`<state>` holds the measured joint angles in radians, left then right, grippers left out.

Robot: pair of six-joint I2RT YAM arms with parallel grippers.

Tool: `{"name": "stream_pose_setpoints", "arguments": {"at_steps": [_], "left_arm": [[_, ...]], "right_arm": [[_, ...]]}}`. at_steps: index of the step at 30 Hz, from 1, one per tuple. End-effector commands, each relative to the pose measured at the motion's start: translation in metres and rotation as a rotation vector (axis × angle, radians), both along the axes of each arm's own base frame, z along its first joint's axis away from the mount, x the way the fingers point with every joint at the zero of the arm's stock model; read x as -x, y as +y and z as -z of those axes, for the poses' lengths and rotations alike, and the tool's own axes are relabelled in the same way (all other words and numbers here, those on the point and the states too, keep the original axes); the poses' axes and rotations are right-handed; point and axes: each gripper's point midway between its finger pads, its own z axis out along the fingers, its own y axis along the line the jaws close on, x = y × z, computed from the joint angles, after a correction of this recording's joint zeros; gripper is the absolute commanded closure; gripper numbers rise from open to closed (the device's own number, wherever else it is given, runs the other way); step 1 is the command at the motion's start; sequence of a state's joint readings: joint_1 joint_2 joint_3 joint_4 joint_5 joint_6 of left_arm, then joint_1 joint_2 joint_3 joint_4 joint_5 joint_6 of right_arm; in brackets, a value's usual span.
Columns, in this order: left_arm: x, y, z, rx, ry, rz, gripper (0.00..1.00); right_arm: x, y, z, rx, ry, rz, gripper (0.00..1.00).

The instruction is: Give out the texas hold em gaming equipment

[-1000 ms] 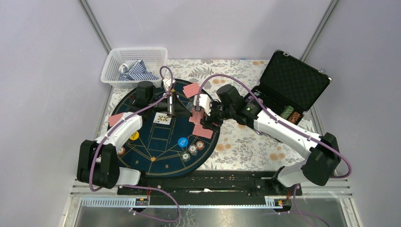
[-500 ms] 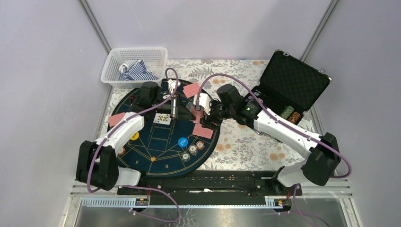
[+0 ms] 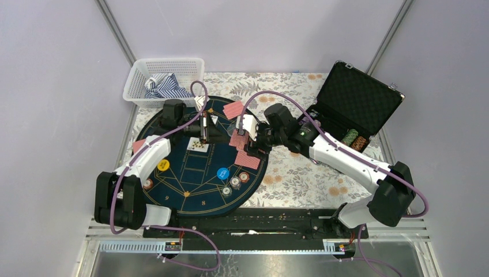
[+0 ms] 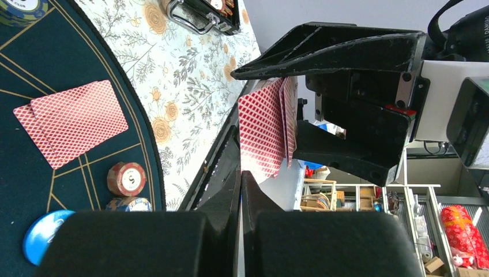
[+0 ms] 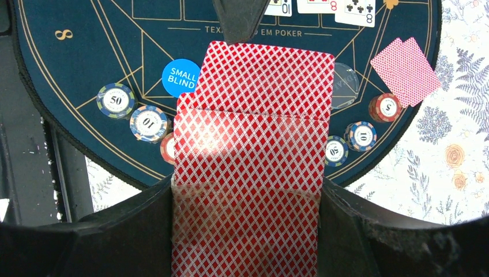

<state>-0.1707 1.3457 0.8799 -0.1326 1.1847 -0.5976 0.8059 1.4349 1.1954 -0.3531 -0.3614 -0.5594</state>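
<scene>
My right gripper (image 5: 248,231) is shut on the deck of red-backed playing cards (image 5: 254,173) and holds it above the mat's right side (image 3: 237,141). The top card (image 5: 271,81) sticks out past the deck. My left gripper (image 4: 241,176) is shut on that card's far edge (image 4: 262,133), and its fingertip (image 5: 236,23) shows at the card's rim. Face-up cards (image 3: 198,145) lie mid-mat. Red-backed pairs (image 3: 233,109) (image 3: 247,160) (image 3: 140,145) lie around the mat, alongside a blue disc (image 5: 180,78), a yellow disc (image 3: 164,165), a clear disc (image 5: 345,81) and chip stacks (image 5: 149,123) (image 5: 361,136).
The dark blue round mat (image 3: 190,184) lies on a floral cloth. An open black case (image 3: 352,104) with more chips stands at the right. A white basket (image 3: 164,81) holding striped cloth sits at the back left.
My left gripper moved slightly right towards the deck, then back left. The right arm stayed still with the deck.
</scene>
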Motion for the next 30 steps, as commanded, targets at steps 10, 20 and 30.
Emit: {"name": "stream_pose_setpoints", "arguments": {"at_steps": [10, 20, 30], "left_arm": [[0.004, 0.005, -0.024, 0.053, -0.092, 0.037, 0.40], [-0.011, 0.005, -0.018, 0.037, -0.053, 0.011, 0.40], [-0.031, 0.024, -0.016, 0.005, -0.061, -0.101, 0.39]], "right_arm": [[0.001, 0.011, -0.026, -0.082, -0.056, -0.030, 0.88], [0.007, 0.015, -0.025, -0.080, -0.044, -0.055, 0.88], [0.006, 0.013, -0.028, -0.082, -0.055, -0.045, 0.88]]}}
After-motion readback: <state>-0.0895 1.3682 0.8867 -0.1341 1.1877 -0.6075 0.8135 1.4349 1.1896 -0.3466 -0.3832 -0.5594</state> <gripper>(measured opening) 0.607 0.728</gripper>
